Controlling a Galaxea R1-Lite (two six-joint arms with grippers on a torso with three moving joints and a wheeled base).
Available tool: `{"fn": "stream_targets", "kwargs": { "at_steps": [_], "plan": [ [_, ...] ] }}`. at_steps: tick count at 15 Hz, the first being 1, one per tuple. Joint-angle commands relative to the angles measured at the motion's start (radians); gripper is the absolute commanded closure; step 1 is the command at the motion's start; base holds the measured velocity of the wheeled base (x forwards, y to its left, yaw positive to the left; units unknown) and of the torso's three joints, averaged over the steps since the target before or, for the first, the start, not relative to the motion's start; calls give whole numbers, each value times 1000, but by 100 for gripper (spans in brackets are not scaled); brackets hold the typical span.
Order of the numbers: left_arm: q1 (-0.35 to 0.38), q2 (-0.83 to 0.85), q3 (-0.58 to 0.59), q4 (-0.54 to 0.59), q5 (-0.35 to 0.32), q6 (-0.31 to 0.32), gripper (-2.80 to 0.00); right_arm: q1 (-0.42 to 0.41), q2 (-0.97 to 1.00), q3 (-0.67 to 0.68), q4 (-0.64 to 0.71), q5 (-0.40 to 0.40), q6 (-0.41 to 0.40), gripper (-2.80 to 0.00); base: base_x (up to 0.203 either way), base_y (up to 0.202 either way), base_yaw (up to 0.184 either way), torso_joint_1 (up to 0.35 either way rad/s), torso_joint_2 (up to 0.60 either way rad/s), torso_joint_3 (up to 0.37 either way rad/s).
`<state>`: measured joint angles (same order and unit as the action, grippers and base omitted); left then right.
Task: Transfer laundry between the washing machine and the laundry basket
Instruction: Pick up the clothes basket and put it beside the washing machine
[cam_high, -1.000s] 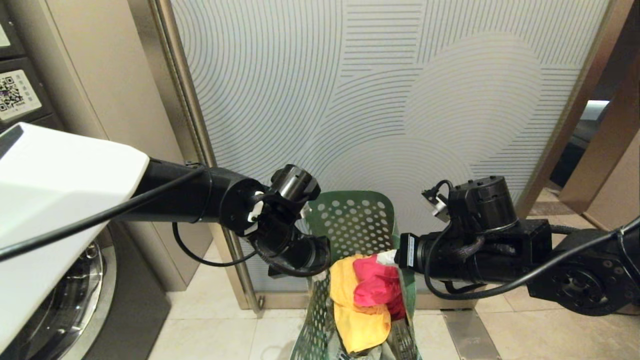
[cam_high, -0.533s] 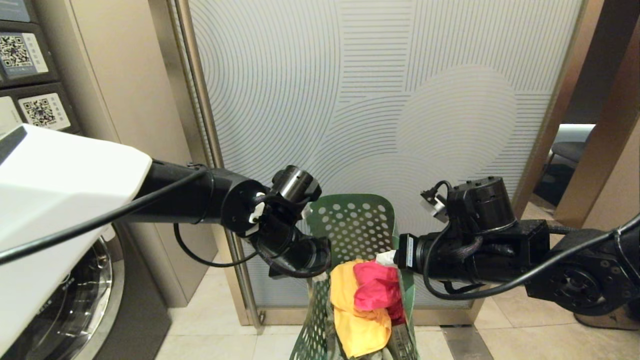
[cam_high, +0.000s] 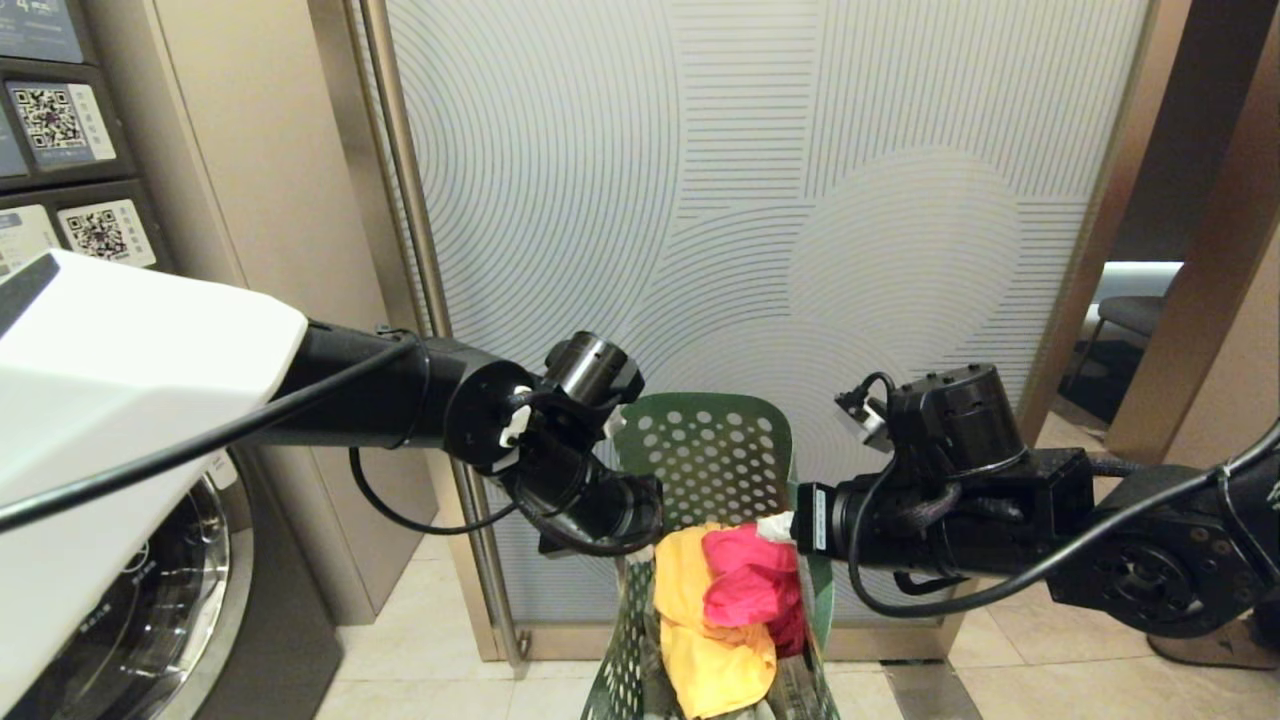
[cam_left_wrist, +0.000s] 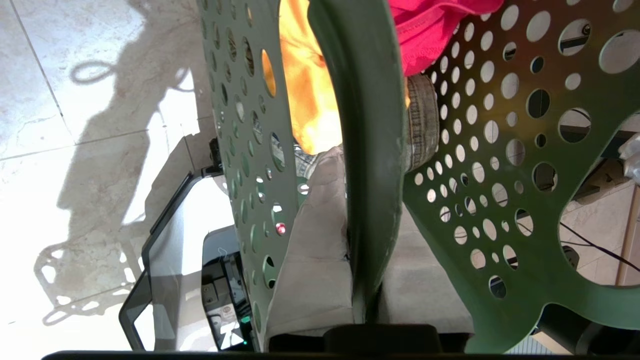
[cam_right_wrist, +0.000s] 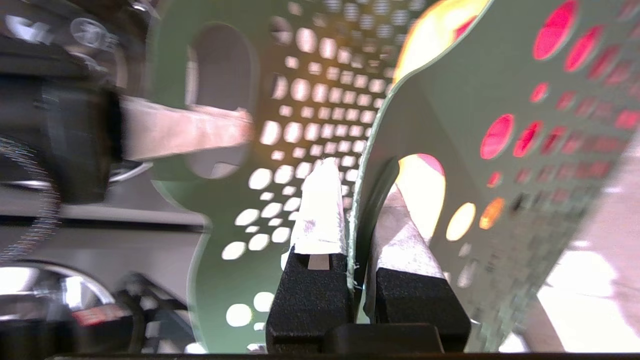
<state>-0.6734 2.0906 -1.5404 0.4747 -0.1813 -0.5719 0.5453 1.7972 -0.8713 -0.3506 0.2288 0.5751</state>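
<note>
The dark green perforated laundry basket (cam_high: 708, 452) hangs low in the middle of the head view, held between both arms. In it lies the laundry: a yellow-orange garment (cam_high: 700, 640), a pink-red one (cam_high: 748, 585), and a grey one (cam_left_wrist: 422, 120) underneath. My left gripper (cam_high: 640, 530) is shut on the basket's left rim (cam_left_wrist: 372, 125), with one taped finger (cam_left_wrist: 310, 240) on each side of the wall. On the opposite rim my right gripper (cam_high: 785, 525) is shut as well, its white pads (cam_right_wrist: 320, 210) pinching the edge (cam_right_wrist: 362, 165) beside a cut-out handle. A washing machine's chrome-rimmed door (cam_high: 190, 610) shows at the bottom left.
A frosted panel with curved lines (cam_high: 760, 200) stands right behind the basket, with a metal post (cam_high: 420, 300) at its left. Dark panels with QR labels (cam_high: 95, 232) sit above the machine. A doorway with a chair (cam_high: 1130, 315) opens at the right. The floor is pale tile (cam_high: 420, 690).
The whole head view has shifted: the QR labels and the panel slid right and down, so the camera moved. Both grippers keep their hold on the basket rims.
</note>
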Motion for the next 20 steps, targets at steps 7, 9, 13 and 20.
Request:
{"fn": "stream_targets", "kwargs": {
  "at_steps": [7, 9, 13, 20],
  "plan": [
    [0, 12, -1, 2, -1, -2, 0, -1, 17, 1, -4, -28, -3, 0, 0, 0, 0, 0, 0, 0],
    [0, 11, -1, 4, -1, -2, 0, -1, 21, 3, -2, -28, -3, 0, 0, 0, 0, 0, 0, 0],
    [0, 16, -1, 1, -3, -2, 0, -5, 28, 3, -4, -28, -3, 0, 0, 0, 0, 0, 0, 0],
    [0, 30, -1, -1, -3, 0, 0, -7, 40, 0, -5, -31, -6, 0, 1, -7, 114, 2, 2, 1]
  ]
}}
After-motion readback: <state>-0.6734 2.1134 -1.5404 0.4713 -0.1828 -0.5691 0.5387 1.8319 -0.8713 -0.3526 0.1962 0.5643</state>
